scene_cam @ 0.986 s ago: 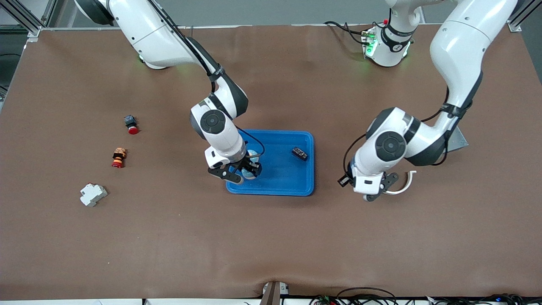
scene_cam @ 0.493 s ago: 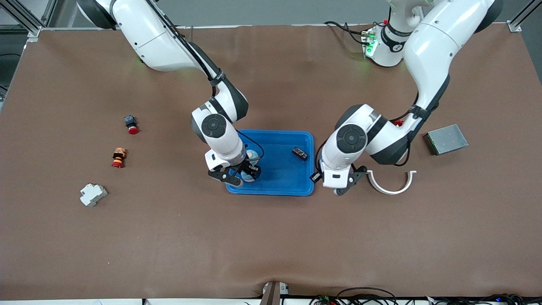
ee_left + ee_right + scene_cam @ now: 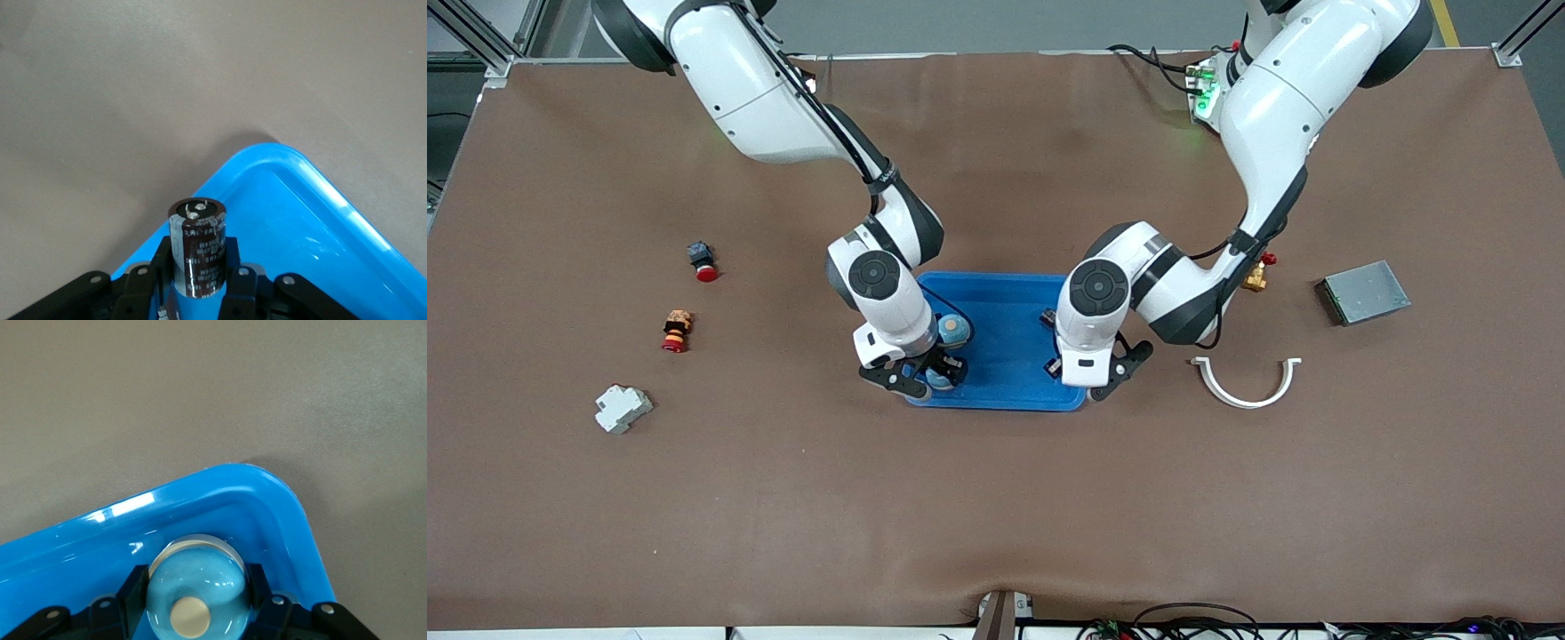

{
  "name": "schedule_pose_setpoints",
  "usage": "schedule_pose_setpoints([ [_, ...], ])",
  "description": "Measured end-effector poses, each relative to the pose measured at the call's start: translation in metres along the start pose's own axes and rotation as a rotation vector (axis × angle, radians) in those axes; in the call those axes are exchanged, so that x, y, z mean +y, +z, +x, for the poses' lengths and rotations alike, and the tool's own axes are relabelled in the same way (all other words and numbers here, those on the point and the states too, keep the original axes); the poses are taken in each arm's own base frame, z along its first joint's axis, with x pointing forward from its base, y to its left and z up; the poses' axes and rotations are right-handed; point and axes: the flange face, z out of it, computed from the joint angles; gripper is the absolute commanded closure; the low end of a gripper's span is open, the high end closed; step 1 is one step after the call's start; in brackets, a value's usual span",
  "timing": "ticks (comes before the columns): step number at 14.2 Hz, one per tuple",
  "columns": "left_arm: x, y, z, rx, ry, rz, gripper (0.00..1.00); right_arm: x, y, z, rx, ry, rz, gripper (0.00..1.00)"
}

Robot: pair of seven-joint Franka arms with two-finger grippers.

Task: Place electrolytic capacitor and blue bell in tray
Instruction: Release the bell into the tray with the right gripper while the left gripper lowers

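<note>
Presently, front view: tray [image 3: 1009, 391] sits mid-table. Right gripper [image 3: 927, 378] is over the tray corner nearest the camera at the right arm's end, clamped on the bell [image 3: 951, 331]. Left gripper [image 3: 1087, 384] is over the tray's opposite near corner. A small black part [image 3: 1048, 315] lies in the tray, mostly hidden by the left arm. Off-tray items: red button [image 3: 703, 260], stacked orange piece [image 3: 677, 330] and white block [image 3: 623, 408] toward the right arm's end; white clip [image 3: 1246, 384], brass fitting [image 3: 1256, 277] and grey box [image 3: 1365, 292] toward the left arm's end.

Left wrist view: fingers [image 3: 140, 283] clenched on the capacitor [image 3: 197, 247], held upright — it hangs right over the tray rim [image 3: 267, 155], partly over bare table.

Right wrist view: fingers [image 3: 133, 587] grasp the bell [image 3: 195, 587] just inside the tray's rounded corner [image 3: 267, 483], low to the floor of the tray.

Risks, as judged: letting go of the capacitor where it is could land it on the rim and tip it out onto the table; being round-sided, it may also roll. The bell, released so near the wall, could wobble against it. Both arms crowd one tray, so a careless lift might nudge it.
</note>
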Motion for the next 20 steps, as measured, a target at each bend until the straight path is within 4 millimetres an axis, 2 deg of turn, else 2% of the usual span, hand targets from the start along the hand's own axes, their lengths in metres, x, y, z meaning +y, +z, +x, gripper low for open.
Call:
schedule_pose_setpoints([
  [5,0.008,0.006,-0.001,-0.011,-0.033,-0.055,0.99,-0.003,0.001,0.002,0.003,0.0,0.004,1.0],
  [6,0.009,0.009,-0.003,-0.015,-0.035,-0.063,0.99,-0.003,0.001,0.002,0.003,0.0,0.005,0.23],
  [7,0.011,0.012,-0.004,-0.019,-0.041,-0.073,0.99,-0.003,0.001,0.002,0.003,0.001,0.005,0.0],
  [11,0.016,0.016,-0.007,-0.029,-0.09,-0.112,0.99,-0.004,0.002,0.007,0.01,0.007,0.009,0.0],
  [15,0.019,0.018,-0.021,-0.034,-0.097,-0.113,0.98,-0.015,-0.011,0.007,-0.016,0.002,-0.02,0.0],
  [17,0.022,0.02,-0.032,-0.038,-0.103,-0.117,0.98,-0.024,-0.039,0.006,-0.053,-0.005,-0.072,0.0],
  [20,0.021,0.03,-0.032,-0.038,-0.106,-0.111,0.98,-0.029,-0.109,0.009,-0.084,-0.048,-0.135,0.0],
])
